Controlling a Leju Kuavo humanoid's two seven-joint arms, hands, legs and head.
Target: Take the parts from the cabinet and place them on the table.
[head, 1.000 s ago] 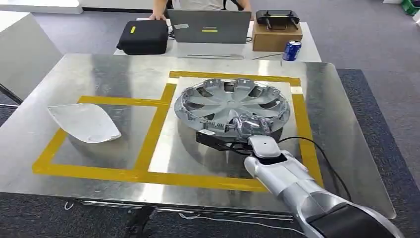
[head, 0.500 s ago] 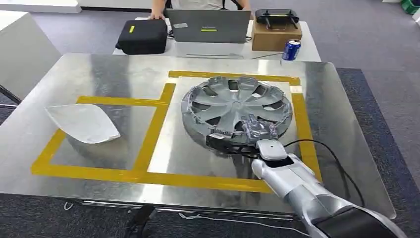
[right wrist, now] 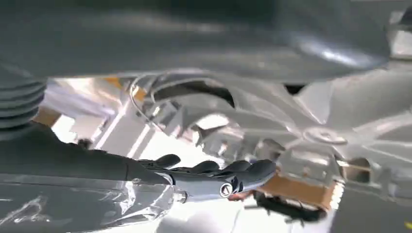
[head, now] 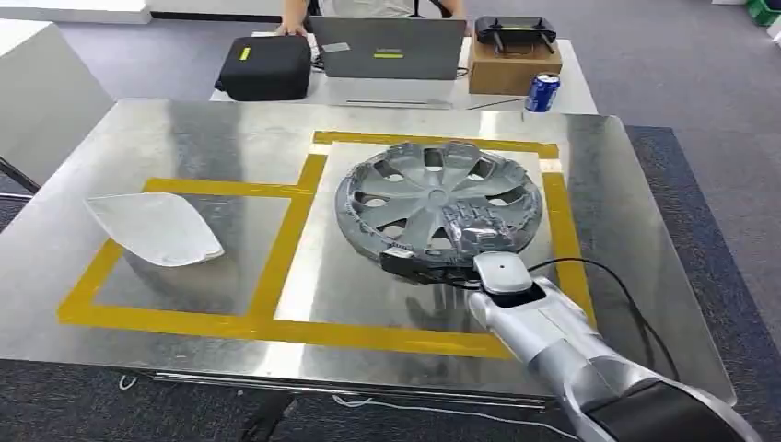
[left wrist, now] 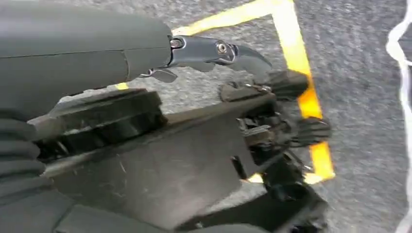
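A silver hubcap [head: 414, 189] sits tilted inside the right yellow-taped square [head: 433, 141] of the steel table [head: 184, 129], its near rim raised. My right hand [head: 474, 230] grips that near rim, with fingers over the top face. In the right wrist view the thumb [right wrist: 214, 177] lies under the hubcap's ribbed underside [right wrist: 340, 111]. A white curved panel [head: 155, 227] lies in the left taped square. My left hand [left wrist: 218, 51] hangs over grey floor, its thumb stretched out and nothing held.
Beyond the steel table is a desk with a laptop [head: 387, 48], a black case [head: 267, 67], a cardboard box [head: 514, 64] and a blue can [head: 542, 93]. A person [head: 295, 14] sits behind it. A black cable [head: 617, 285] loops beside my right forearm.
The hubcap has tipped and come down, so its far rim is now near the table. My right hand has shifted slightly right and nearer while keeping hold of the rim.
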